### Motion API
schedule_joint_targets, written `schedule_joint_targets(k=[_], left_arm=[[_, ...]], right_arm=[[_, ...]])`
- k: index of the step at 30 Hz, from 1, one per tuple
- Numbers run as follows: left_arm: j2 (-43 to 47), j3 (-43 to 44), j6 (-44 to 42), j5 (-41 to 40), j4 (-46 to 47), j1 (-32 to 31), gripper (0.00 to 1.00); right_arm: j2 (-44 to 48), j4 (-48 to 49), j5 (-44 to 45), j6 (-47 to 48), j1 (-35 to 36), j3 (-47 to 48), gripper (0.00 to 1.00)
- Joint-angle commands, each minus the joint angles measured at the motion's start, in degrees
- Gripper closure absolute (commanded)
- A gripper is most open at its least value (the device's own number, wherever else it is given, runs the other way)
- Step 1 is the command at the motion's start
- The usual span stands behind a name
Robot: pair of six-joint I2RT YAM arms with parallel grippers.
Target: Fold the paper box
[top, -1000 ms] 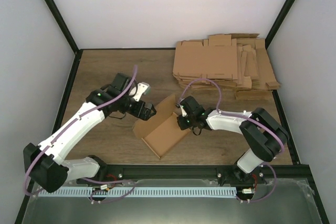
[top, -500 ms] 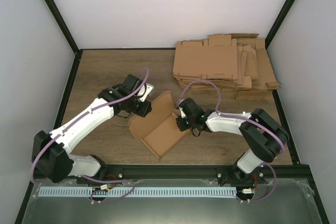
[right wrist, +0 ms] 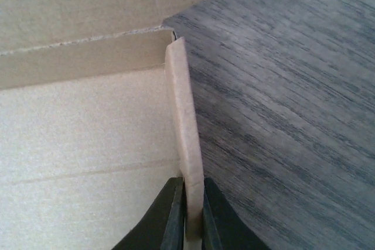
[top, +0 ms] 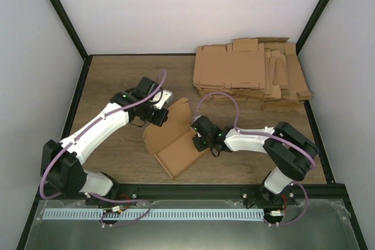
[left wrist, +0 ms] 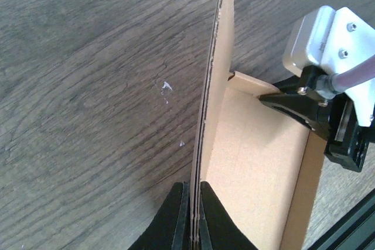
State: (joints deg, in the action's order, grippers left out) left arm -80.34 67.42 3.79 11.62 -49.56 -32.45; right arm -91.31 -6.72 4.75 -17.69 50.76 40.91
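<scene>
Now left claw [left wrist: 190, 194] clamped on paper box [top: 179, 151]

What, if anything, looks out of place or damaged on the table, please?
Only small things: the pile of cardboard blanks at the far right lies untidily, with sheets askew, and the table has a few white flecks beside the box.

In both wrist views the paper box [left wrist: 252, 144] runs past the picture's edges.

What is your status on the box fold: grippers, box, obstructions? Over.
Left gripper shut on the paper box, its upright wall. Right gripper shut on the adjoining side wall. Stack of blanks far right, apart; nothing in the way.
</scene>
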Motion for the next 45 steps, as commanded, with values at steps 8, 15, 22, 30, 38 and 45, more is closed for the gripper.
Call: schedule_joint_targets(k=[8, 15, 22, 30, 38, 45], left_arm=[[-1.0, 4.0, -1.9, -1.4, 2.5, 0.4, 0.96], [-0.7, 4.1, -2.6, -0.8, 1.8, 0.4, 0.96], [-1.0, 4.1, -3.8, -3.7, 0.8, 0.4, 0.96], [-1.0, 4.5, -4.8, -3.8, 0.9, -0.6, 0.96], [-0.8, 4.1, -5.2, -5.0, 0.7, -2.2, 0.96], [-1.2, 4.5, -5.7, -5.3, 0.6, -3.2, 0.96]], right_arm=[[-6.2, -15.2, 11.5, -2.5, 6.9, 8.4, 0.99], [-6.5, -17.6, 14.5, -4.7, 7.3, 9.8, 0.87], [-4.0, -14.7, 4.6, -4.3, 7.3, 9.0, 0.81], [-1.0, -12.7, -3.7, -4.5, 7.1, 7.8, 0.68], [0.0, -20.0, 1.6, -5.3, 7.0, 9.0, 0.55], [0.1, -25.5, 5.3, -5.6, 7.0, 10.6, 0.64]])
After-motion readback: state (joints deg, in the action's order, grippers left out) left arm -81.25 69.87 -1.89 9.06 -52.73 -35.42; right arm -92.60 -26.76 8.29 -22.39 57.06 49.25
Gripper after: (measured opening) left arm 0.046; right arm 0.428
